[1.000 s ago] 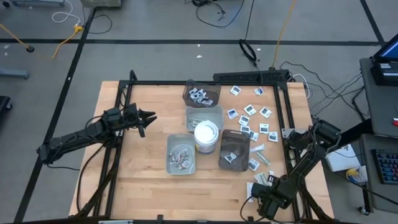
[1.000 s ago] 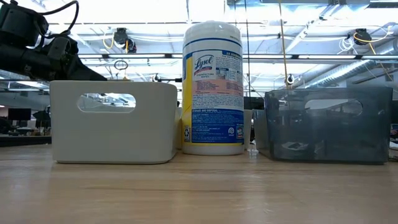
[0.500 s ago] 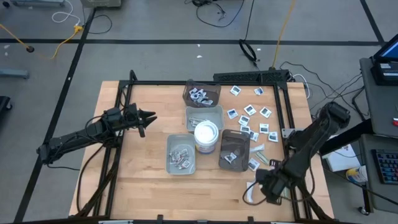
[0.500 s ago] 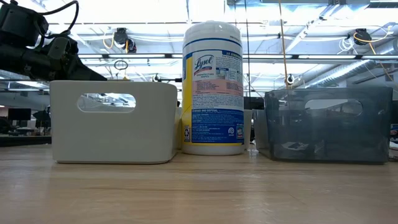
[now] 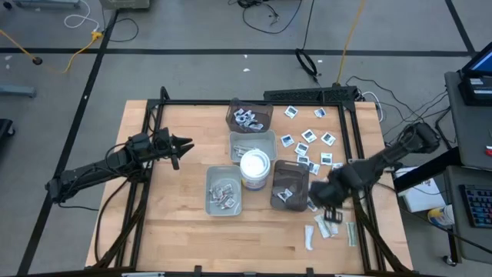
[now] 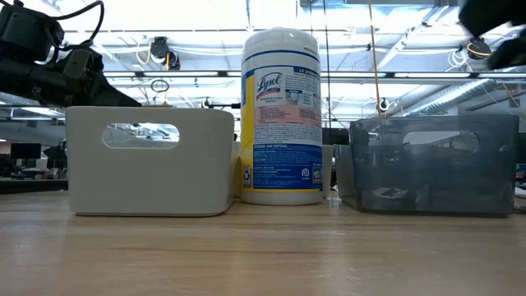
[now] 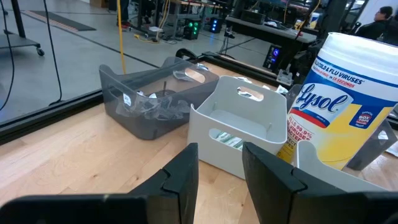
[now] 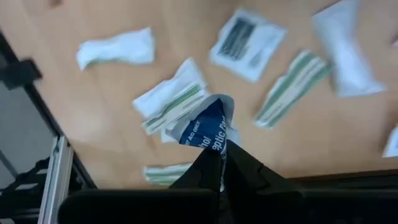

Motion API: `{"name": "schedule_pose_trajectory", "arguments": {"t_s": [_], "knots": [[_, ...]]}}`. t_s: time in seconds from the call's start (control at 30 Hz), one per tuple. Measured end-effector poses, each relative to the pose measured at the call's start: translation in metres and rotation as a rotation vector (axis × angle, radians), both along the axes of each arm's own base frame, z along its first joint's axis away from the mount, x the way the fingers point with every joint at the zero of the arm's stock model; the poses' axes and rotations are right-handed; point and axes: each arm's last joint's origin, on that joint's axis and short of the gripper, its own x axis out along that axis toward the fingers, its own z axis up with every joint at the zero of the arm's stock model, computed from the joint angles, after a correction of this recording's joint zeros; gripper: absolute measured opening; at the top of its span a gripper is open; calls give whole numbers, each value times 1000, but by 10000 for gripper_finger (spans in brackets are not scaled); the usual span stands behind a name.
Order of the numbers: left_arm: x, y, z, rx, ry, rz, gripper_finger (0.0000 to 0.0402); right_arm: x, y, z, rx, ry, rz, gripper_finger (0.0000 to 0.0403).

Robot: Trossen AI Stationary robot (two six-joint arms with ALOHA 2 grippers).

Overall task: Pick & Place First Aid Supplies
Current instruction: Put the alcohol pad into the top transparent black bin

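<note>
High view: the right gripper point(image 5: 321, 195) hung over the table's right side, just beside the dark translucent tray point(image 5: 290, 185) and above a scatter of first aid supplies point(image 5: 309, 142). In the right wrist view its fingers point(image 8: 214, 165) were pinched shut on a packet point(image 8: 205, 127) — white with a blue printed patch, crumpled at the held end — lifted clear of the wood. Below it lay more loose packets, square white ones and narrow green-white strips point(image 8: 291, 87), spread apart on the tabletop.

The left gripper point(image 5: 184, 145) waited over the table's left part, well apart from the trays; in the left wrist view its fingers point(image 7: 183, 174) stood partly open with nothing between them.

The round white tub point(image 5: 254, 167) stood in the middle — between a grey tray point(image 5: 223, 190) holding a few packets and the dark translucent tray. Another grey tray point(image 5: 252, 142) and a second dark tray point(image 5: 248, 116) sat behind it, each with packets inside.
</note>
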Motion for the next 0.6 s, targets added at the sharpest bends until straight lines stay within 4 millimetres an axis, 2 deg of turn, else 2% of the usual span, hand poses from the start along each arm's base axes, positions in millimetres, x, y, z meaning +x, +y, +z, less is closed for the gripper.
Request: {"name": "schedule_pose_trajectory", "arguments": {"t_s": [0.3,0.6], "knots": [[0,0,0,0,0,0,129,23,-79,0,-10,-10,-93,1],[0,0,0,0,0,0,129,17,-161,0,-70,-46,-228,1]]}}
